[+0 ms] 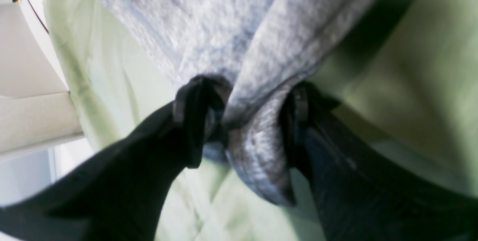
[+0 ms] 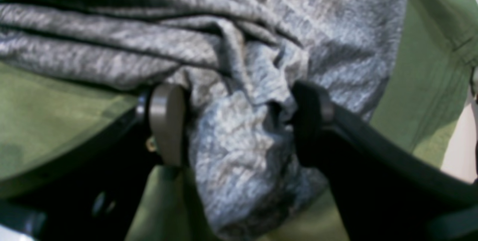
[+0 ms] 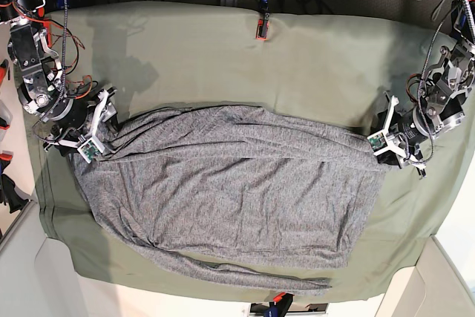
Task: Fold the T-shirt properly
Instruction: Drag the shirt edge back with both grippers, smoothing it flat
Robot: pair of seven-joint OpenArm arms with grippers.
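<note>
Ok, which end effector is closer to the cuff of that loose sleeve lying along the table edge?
Left. The left end effector grips the T-shirt on the same side as the cuff. The right end effector grips the shirt at the opposite end.

t-shirt (image 1: pixel 209 28) blurred, cut off at top

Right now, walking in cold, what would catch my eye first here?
The big wrinkled grey T-shirt sprawled across the middle of the olive-green table cloth. Then the two arms pinching its upper corners: the left gripper at the base view's right, the right gripper at its left. Up close, bunched grey fabric fills each gripper's jaws.
</note>
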